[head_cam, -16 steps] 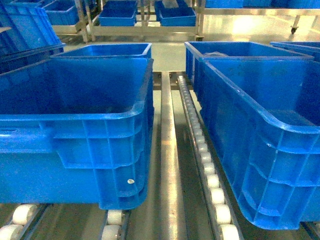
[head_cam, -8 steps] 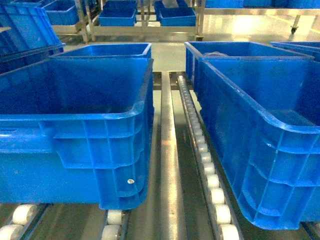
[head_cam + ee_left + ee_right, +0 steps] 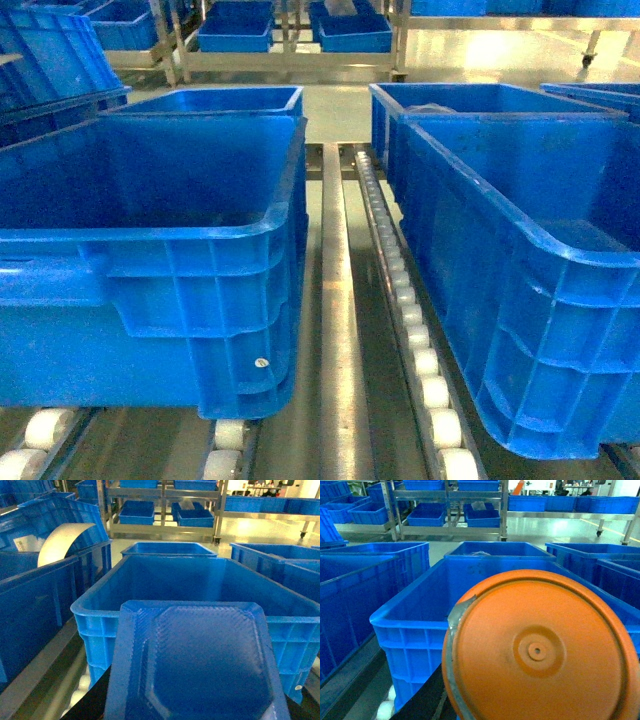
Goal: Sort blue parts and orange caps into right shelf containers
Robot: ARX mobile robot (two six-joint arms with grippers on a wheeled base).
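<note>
Your right wrist camera is filled by an orange cap [image 3: 540, 650], round and flat with a small raised hub at its centre and a grey strip along its left edge; it sits right in front of the lens, over the near rim of a deep blue crate [image 3: 415, 620]. Your left wrist camera shows a blue part [image 3: 197, 662], a flat tray-like piece with a raised border and cut corners, likewise close to the lens and covering the near wall of another blue crate [image 3: 100, 625]. You cannot tell whether either gripper is wide or narrow, but each is most likely clamped on the piece before its lens. From the head camera you see two large crates side by side on a roller shelf: the left crate [image 3: 200, 300] with ribbed walls and a thick rolled rim, and the right crate [image 3: 540, 300] just across a metal rail [image 3: 340, 330] and a line of white rollers [image 3: 415, 330]. Behind each crate stands a further blue crate, touching or nearly touching it. Beyond those, a metal rack [image 3: 290, 50] carries smaller blue bins. In the left wrist view, a curved white sheet [image 3: 62, 542] sits left of the crate.
</note>
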